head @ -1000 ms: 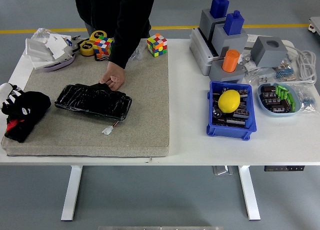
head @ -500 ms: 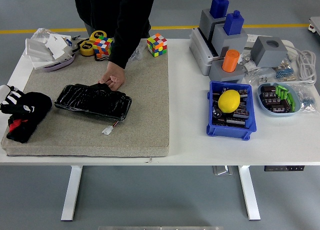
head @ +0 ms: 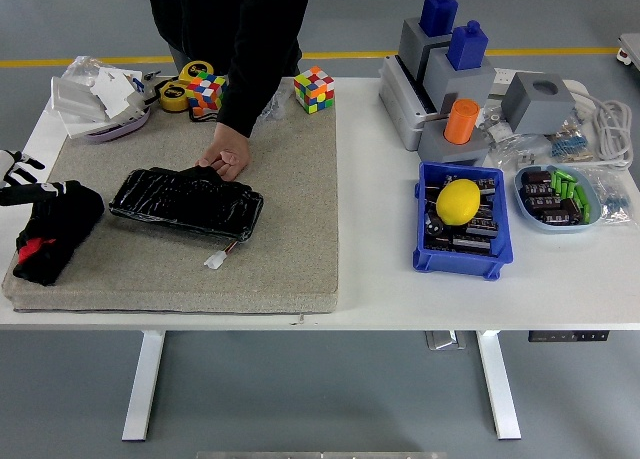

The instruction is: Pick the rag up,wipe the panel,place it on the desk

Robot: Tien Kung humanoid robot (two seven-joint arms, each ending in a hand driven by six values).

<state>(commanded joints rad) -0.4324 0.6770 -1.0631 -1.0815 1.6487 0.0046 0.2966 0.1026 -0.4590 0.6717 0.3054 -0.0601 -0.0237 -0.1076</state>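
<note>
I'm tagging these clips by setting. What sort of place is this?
Probably a robotics lab or workshop: a white height-adjustable table on a grey floor with a yellow line, a blue plastic bin of dark electronic parts, and grey fixture blocks with blue tops.

The robot's white left hand with black fingers is seen at the left edge, fingers spread wide.
</note>
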